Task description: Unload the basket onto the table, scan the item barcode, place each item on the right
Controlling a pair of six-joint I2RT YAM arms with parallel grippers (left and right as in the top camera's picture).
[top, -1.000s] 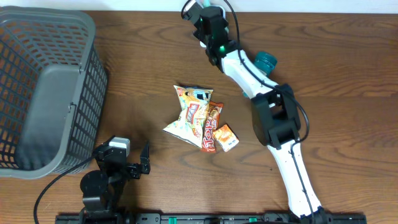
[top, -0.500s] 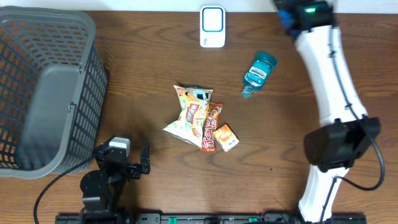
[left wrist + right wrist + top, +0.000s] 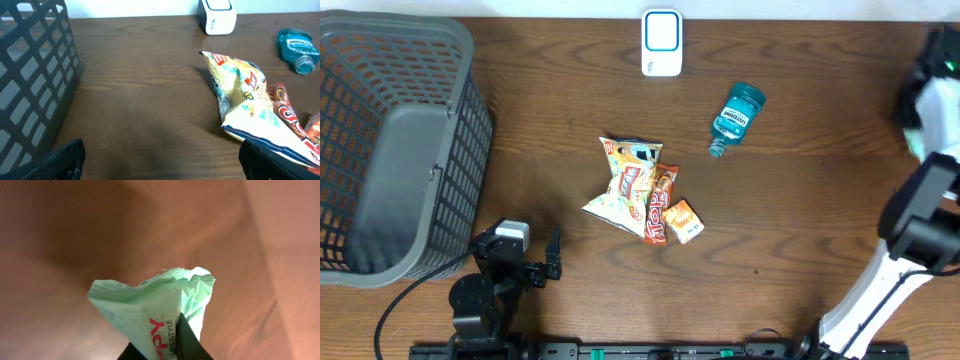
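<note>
Nearest the base, one left gripper (image 3: 160, 152): its two dark fingers (image 3: 57, 161) stand spread wide at the lower corners of the left wrist view, with nothing between them, low over the brown table (image 3: 570, 110). To its left sits one grey mesh basket (image 3: 380, 60), upright, at the table's left edge.

Mid-table there is one pile of three snack items, touching and overlapping:
- one white-and-yellow crisp bag (image 3: 625, 180), the largest and uppermost in the overhead view
- one red-orange bar wrapper (image 3: 662, 205) along the bag's right side
- one small orange box (image 3: 684, 221) at the pile's lower right corner

Beyond the pile and apart from it, one teal mouthwash bottle (image 3: 737, 112) lies on its side, its neck pointing towards the pile.

At the far edge, one white scanner (image 3: 661, 42) with a blue face stands alone, well apart from both arms.

One right arm (image 3: 920, 210) runs up the right edge of the overhead view. The right gripper (image 3: 162, 347) has its fingers (image 3: 192, 345) pressed together, pinching the lower end of one pale green packet (image 3: 150, 305) — crumpled, with red and dark lettering. The packet is held off at the far right, well away from the scanner; overhead it cannot be made out, and behind it the wrist view shows only a blurred brown surface
</note>
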